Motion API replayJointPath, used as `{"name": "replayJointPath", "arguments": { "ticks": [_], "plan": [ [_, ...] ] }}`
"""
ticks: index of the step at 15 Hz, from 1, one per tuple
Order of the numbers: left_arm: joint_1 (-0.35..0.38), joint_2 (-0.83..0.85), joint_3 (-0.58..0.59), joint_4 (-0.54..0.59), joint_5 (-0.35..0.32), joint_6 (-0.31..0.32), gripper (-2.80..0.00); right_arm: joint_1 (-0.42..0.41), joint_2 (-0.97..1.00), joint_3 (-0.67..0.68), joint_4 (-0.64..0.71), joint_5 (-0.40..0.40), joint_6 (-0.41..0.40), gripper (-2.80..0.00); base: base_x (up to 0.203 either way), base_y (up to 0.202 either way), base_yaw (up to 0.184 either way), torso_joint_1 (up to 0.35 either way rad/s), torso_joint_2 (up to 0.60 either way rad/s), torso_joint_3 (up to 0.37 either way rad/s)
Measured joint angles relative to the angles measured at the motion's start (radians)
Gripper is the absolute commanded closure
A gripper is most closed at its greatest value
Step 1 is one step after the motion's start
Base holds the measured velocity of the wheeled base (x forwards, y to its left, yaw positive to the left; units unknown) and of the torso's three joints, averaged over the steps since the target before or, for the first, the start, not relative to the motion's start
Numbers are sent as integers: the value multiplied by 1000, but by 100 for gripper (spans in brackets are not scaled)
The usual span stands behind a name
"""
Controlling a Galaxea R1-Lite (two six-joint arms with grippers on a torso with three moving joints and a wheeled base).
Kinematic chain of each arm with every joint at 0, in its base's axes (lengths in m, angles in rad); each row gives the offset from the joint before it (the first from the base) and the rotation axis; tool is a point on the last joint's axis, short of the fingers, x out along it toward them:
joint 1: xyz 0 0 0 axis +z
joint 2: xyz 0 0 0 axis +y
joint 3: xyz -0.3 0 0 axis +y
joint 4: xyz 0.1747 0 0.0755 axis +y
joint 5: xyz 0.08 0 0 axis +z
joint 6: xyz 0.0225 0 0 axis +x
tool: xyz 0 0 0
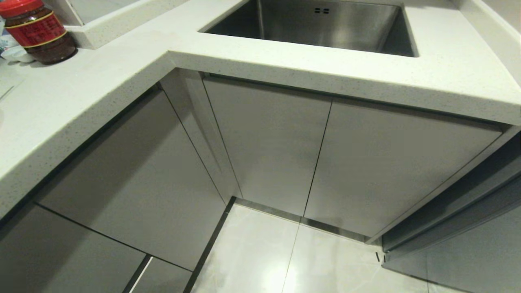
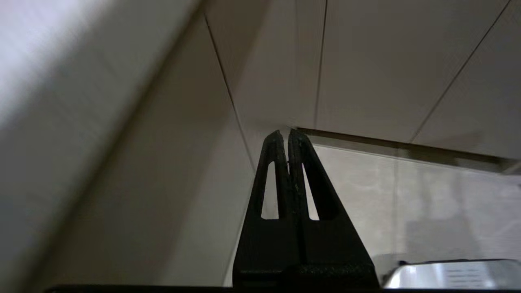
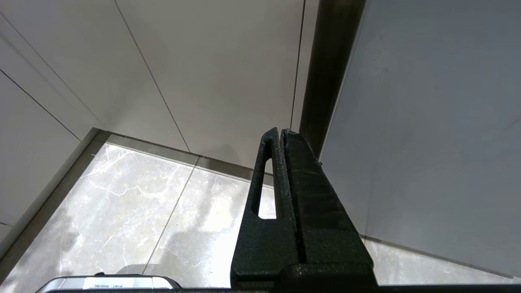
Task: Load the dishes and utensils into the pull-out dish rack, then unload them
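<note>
The pale speckled stone countertop (image 1: pixel 101 101) is wrapping around the corner in the head view, running from the near left and turning across the top. Under it the plain flat-fronted white cabinet doors (image 1: pixel 268 146) are all sitting flush, thin dark seams running between them. To the right a grey cabinet panel (image 1: pixel 460 228) is standing slightly forward of the rest. Down below, the glossy pale marbled floor tiles (image 1: pixel 285 260) are catching a bright glare.

Set into the counter at the top, the rectangular stainless steel sink (image 1: pixel 317 24) is showing its brushed walls and two small overflow slots. Over on the far left of the counter, a dark glass jar with a red lid and red label (image 1: pixel 36 32) is standing upright, just beside some small pale items that are too cut off to identify.

No dishes, utensils or pull-out dish rack are showing in any view; only closed cabinet fronts are facing the robot.

Neither arm is appearing in the head view. In the left wrist view, the black left gripper (image 2: pixel 289 132) is hanging low before the cabinet fronts, its two fingers pressed together with nothing between them, tips pointing at the base of the doors. In the right wrist view, the black right gripper (image 3: pixel 282 131) is pointing at the seam where the white doors meet the grey panel, fingers likewise pressed together and empty, floor tiles shining below.
</note>
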Motion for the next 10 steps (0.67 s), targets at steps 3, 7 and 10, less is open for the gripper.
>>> {"name": "replayJointPath", "arguments": {
  "ticks": [3, 7, 10],
  "plan": [
    [-1, -29, 224, -170, 1, -51, 0, 0, 0, 0, 0, 0, 0, 0, 0, 0, 0, 0, 0, 0],
    [-1, -37, 288, -239, -19, -61, 0, 0, 0, 0, 0, 0, 0, 0, 0, 0, 0, 0, 0, 0],
    [-1, -37, 292, -243, -19, -58, 0, 0, 0, 0, 0, 0, 0, 0, 0, 0, 0, 0, 0, 0]
  ]
}}
